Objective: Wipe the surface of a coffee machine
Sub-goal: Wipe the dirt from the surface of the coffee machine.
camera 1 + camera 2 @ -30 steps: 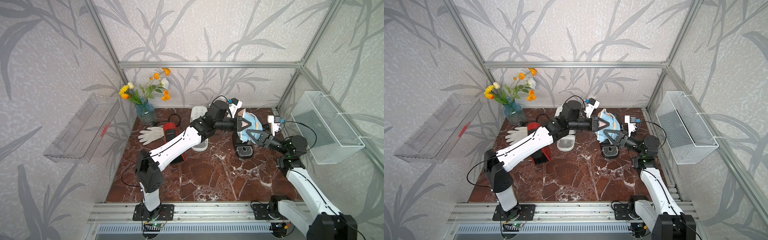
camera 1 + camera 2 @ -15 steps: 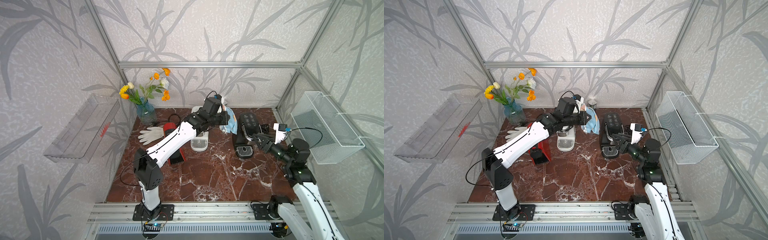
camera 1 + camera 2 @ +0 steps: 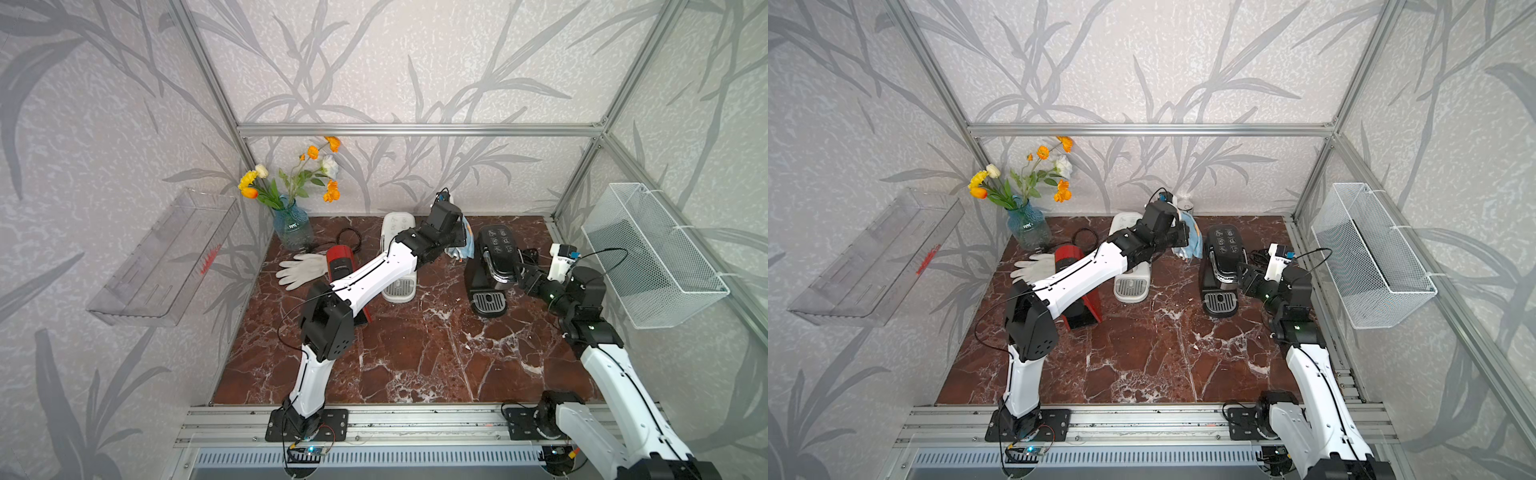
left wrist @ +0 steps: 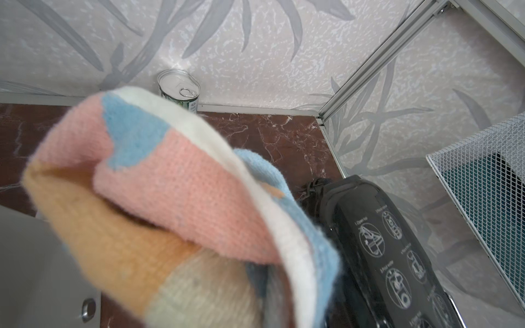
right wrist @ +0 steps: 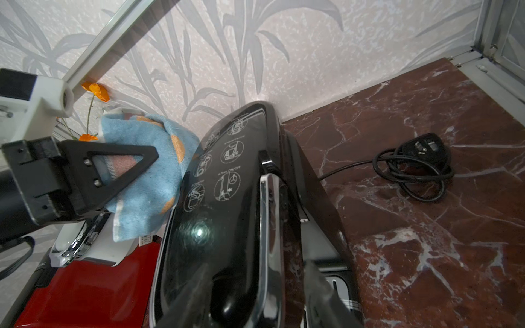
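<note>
Red-brown marble tabletop [image 3: 415, 353] carries the black coffee machine [image 3: 494, 257] at far right. The left gripper [image 3: 461, 237] is clenched on the cloth [image 3: 468, 247], which hangs just beside the machine's left flank. The right gripper [image 3: 523, 272] sits against its right side; whether its jaws grip cannot be told.

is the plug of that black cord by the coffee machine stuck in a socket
No, the plug lies loose on the marble table, with its cord coiled beside the black coffee machine.
</note>
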